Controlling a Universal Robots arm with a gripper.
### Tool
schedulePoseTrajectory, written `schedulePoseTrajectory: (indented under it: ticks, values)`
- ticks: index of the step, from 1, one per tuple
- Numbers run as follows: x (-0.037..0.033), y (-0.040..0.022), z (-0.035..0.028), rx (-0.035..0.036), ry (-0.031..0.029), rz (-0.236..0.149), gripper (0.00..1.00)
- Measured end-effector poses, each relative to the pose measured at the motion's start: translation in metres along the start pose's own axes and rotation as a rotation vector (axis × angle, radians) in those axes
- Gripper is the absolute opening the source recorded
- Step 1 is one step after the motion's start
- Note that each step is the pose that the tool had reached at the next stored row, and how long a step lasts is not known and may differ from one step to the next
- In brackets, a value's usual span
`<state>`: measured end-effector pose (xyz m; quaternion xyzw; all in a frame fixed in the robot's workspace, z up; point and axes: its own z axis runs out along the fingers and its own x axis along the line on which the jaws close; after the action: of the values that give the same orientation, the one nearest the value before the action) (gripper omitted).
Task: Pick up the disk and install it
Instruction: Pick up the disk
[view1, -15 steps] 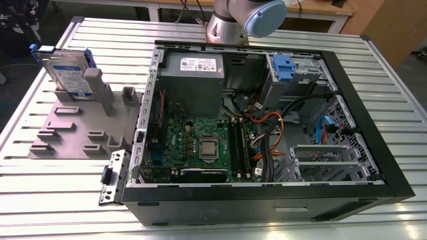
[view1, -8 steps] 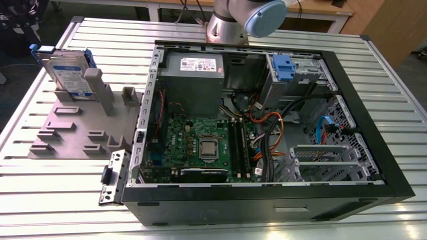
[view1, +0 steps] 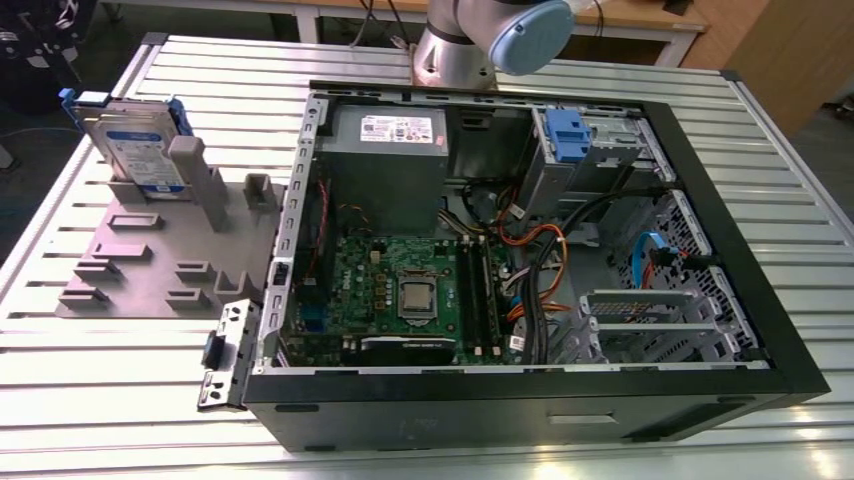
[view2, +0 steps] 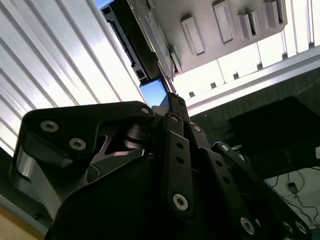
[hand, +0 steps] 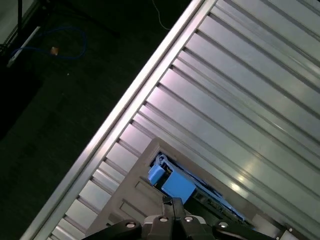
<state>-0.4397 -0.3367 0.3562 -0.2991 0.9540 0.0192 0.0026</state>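
There, in both wrist views, the pincer hovers above the disk.

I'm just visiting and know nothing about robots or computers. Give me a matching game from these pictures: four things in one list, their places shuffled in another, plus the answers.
Things
1. disk
2. grey box with the white sticker
3. green circuit board
4. blue clip

Places
A. flat on the floor of the open computer case
B. standing upright in the grey holder, outside the case, on the exterior view's left
C. in the metal bay at the case's far corner, on the exterior view's right
D. inside the case against its far wall, nearest the arm

Pairs: 1-B, 2-D, 3-A, 4-C
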Motion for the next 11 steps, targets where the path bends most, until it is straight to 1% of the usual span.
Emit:
schedulePoseTrajectory:
  ticks: [4,11]
  values:
    - [0.0000,0.0000,0.0000,-0.0014,-0.0007,-0.002,0.11]
    - [0.0000,0.0000,0.0000,-0.0011,-0.0005,-0.002,0.11]
